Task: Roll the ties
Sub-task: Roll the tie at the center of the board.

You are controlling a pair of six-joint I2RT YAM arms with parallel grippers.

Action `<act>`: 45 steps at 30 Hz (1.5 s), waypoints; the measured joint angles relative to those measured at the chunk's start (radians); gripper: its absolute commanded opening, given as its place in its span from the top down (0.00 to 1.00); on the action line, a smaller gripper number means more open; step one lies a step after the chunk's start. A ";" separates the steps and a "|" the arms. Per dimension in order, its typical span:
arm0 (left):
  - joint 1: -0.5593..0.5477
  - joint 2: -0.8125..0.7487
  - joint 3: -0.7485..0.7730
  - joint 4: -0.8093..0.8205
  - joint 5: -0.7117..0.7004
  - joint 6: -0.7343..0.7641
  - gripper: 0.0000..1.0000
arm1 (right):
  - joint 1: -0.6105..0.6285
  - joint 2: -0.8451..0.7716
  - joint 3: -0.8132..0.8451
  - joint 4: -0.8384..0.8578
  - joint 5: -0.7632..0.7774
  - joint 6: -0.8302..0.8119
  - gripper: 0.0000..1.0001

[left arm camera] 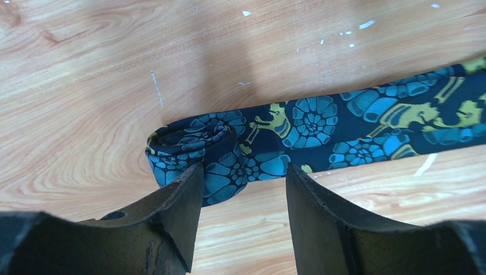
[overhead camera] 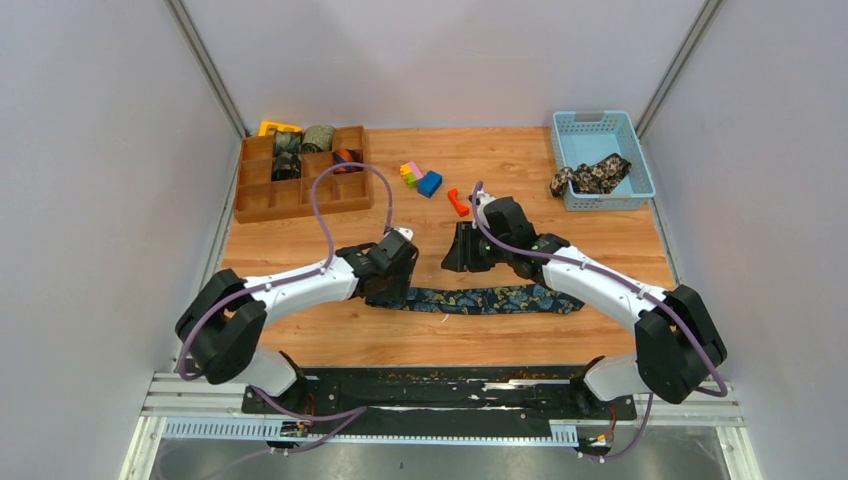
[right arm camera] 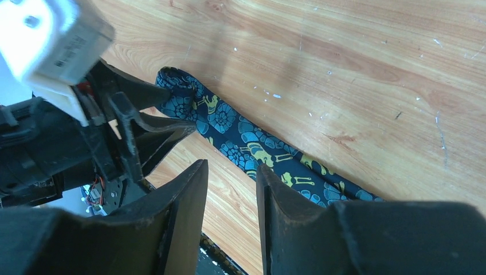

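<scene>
The navy tie (overhead camera: pixel 490 299), patterned in gold and teal, lies flat across the near middle of the worktop (overhead camera: pixel 300 250), its left end wound into a small coil (left arm camera: pixel 189 146). A black-tan floral tie (overhead camera: pixel 592 176) lies crumpled at the far right corner, and several rolled ties (overhead camera: pixel 318 138) sit at the far left.

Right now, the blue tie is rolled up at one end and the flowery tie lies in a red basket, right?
No: the basket is light blue, not red, as the top view shows. The flowery tie does lie in it.
</scene>
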 measured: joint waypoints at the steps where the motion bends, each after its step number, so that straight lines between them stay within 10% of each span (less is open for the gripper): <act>1: 0.011 -0.018 -0.010 0.010 0.025 0.000 0.37 | 0.000 0.002 0.001 0.000 -0.003 0.000 0.63; 24: 0.341 -0.482 -0.224 0.006 0.172 0.035 0.37 | 0.166 0.259 0.216 0.001 -0.018 0.016 0.65; 45: 0.464 -0.496 -0.357 0.127 0.309 0.034 0.34 | 0.293 0.575 0.449 -0.030 0.002 0.029 0.80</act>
